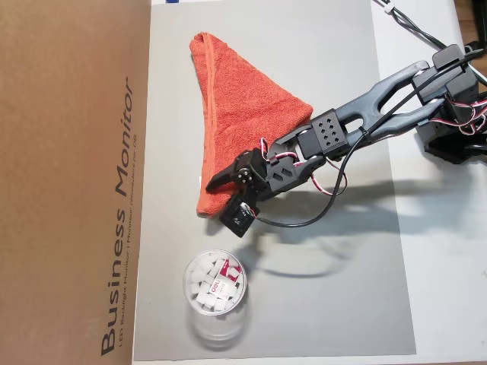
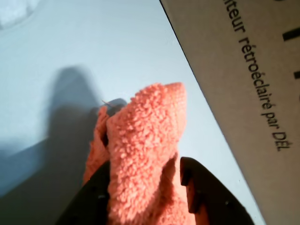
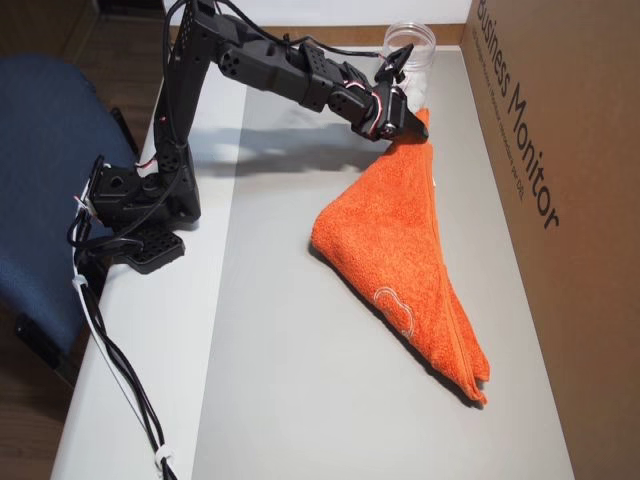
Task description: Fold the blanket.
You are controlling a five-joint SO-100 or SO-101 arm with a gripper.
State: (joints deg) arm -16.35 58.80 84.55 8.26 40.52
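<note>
Blanket (image 2: 140, 154) fills the near part of our wrist view: a bunched orange-red terry corner sits between the two dark fingers (image 2: 206, 197) of the gripper (image 2: 143, 187), and we read the jaws as closed on that cloth, holding it raised above the grey mat (image 2: 70, 56). Just past the corner, to the right in this view, the side of the cardboard box (image 2: 243, 61) with its printed lettering runs close by.

In an overhead view the gripper (image 1: 221, 182) holds one pointed end of the blanket (image 1: 236, 99), which lies on the mat (image 1: 335, 289) as a triangle, with a hemmed edge along its left side. Another overhead view shows the same triangle (image 3: 400, 250) with two layers stacked along its long edge, so we judge one diagonal fold to be already made.

What is left, as we judge it, is to carry the gripped corner across to another corner of the triangle to halve it again, then let go and leave the cloth flat.

Farther out, the clear plastic cup (image 1: 215, 283) holding small white pieces stands on the mat near the held corner but apart from the blanket.
</note>
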